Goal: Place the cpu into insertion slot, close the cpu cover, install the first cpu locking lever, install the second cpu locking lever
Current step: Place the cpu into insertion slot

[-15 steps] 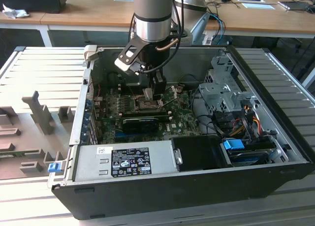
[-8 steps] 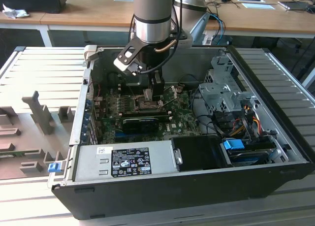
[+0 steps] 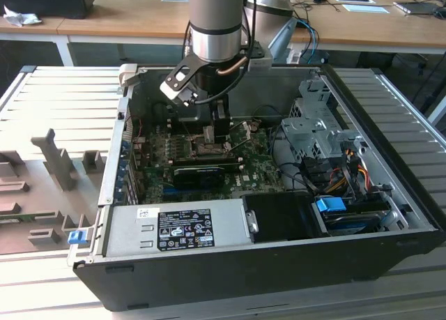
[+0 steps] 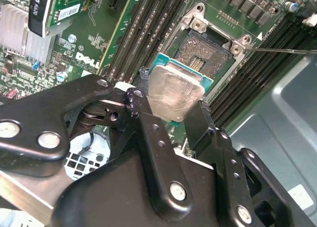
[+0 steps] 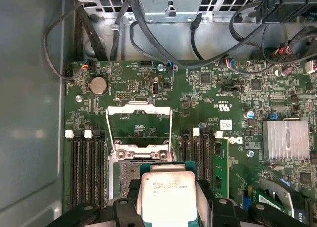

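claw (image 4: 171, 101) pinching cpu (image 4: 176, 88) by two opposite edges | cpu hangs over near edge of insertion slot (image 4: 208, 49), not seated | slot lies just ahead, past the fingertips | cpu cover (image 5: 140, 109) open, standing up | chip-to-slot contact: can't tell

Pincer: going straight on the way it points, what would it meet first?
Probably the slot, just beyond the cpu that the pincer holds; the cpu would touch down first. Depth is unclear.
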